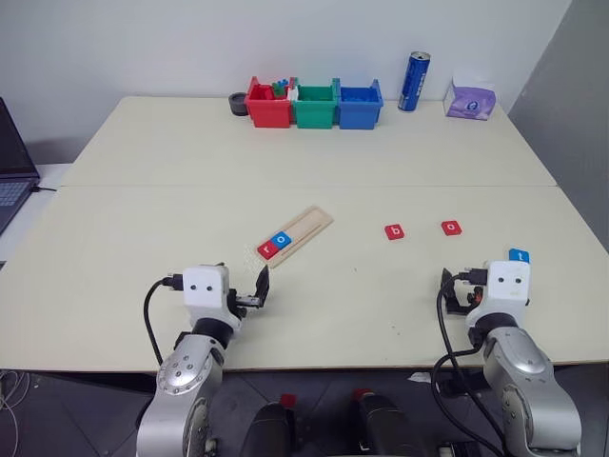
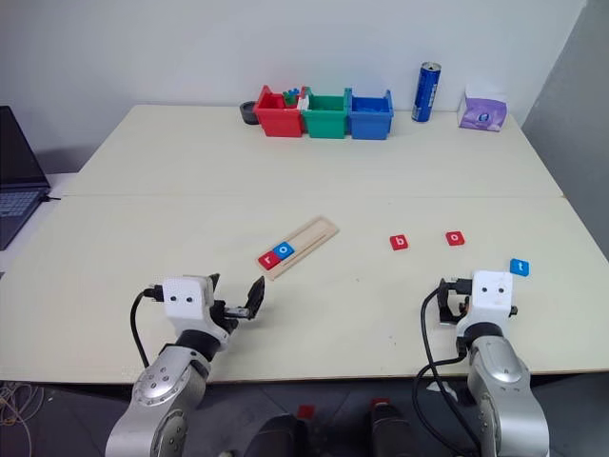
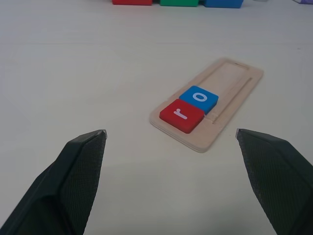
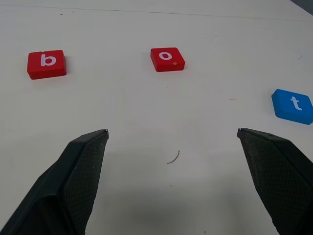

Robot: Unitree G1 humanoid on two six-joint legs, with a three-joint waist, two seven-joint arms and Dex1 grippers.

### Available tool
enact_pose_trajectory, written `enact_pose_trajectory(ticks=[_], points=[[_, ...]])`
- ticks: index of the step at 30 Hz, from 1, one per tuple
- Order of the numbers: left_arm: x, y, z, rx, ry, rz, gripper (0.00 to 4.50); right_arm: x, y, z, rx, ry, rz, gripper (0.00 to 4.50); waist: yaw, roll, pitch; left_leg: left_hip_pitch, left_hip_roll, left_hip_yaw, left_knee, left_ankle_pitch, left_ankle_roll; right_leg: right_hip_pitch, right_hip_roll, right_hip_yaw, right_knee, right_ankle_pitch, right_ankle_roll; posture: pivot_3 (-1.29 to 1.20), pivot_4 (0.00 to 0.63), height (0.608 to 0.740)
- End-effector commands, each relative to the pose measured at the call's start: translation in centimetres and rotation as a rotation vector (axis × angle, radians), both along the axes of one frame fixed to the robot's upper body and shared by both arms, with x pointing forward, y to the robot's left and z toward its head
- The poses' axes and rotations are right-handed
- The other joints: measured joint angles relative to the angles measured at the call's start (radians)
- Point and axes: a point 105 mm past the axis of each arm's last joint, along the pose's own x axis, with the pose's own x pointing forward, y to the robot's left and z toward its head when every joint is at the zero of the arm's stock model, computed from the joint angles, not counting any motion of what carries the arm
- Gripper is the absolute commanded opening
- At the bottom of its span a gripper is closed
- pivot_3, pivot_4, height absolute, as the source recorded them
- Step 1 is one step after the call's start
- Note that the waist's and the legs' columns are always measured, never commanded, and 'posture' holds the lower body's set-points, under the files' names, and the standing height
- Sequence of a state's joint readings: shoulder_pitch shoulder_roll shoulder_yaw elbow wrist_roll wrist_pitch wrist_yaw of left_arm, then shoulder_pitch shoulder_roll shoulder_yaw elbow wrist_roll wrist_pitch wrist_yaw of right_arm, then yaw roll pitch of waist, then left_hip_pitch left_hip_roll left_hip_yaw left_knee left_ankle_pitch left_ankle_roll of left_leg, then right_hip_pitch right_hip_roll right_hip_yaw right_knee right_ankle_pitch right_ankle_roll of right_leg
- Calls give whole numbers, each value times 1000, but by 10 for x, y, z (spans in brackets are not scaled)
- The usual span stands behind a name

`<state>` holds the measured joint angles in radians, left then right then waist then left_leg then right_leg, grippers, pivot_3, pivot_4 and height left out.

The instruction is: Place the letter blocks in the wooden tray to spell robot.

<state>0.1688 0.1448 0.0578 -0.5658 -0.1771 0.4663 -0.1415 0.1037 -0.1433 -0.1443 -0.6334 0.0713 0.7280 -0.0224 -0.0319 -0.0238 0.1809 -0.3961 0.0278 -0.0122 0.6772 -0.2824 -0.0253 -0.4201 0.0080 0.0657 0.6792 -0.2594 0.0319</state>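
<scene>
While both grippers' fingers gape empty, read "r" (image 3: 181,115) and "o" (image 3: 199,98) in wooden tray (image 3: 234,85); "b" (image 4: 46,63), "o" (image 4: 167,58), "t" (image 4: 294,105) loose on desk (image 4: 146,117).

A red r block (image 3: 181,115) and a blue o block (image 3: 199,98) are seated touching in the wooden tray (image 3: 234,83), beyond the spread fingers (image 3: 73,181) of the left tool (image 3: 171,133).

Two letter blocks (image 3: 190,108) in wooden tray (image 3: 230,88), three right of it

Both silver arms reach forward over the table edge; the left gripper (image 3: 171,134) and right gripper (image 4: 172,132) (black-fingered) gape wide, holding nothing.
</scene>
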Motion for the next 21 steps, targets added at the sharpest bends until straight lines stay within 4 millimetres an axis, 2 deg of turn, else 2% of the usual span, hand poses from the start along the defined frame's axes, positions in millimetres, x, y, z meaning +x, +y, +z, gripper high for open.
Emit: enact_pose_trajectory(ticks=[1,12,21], points=[[0,-1,14,5,-57,-10,4500,-2,-2,17,-5,-67,-12,4489,0,0,0,0,0,0,0,0,0,0,0,0,0,0,0,0,150,740],[6,5,20,9,-82,9,4500,-1,-3,21,-20,-82,-19,4489,0,0,0,0,0,0,0,0,0,0,0,0,0,0,0,0,150,740],[9,0,22,4,-87,-12,4500,-2,-3,24,-21,-90,-28,4489,0,0,0,0,0,0,0,0,0,0,0,0,0,0,0,0,150,740]])
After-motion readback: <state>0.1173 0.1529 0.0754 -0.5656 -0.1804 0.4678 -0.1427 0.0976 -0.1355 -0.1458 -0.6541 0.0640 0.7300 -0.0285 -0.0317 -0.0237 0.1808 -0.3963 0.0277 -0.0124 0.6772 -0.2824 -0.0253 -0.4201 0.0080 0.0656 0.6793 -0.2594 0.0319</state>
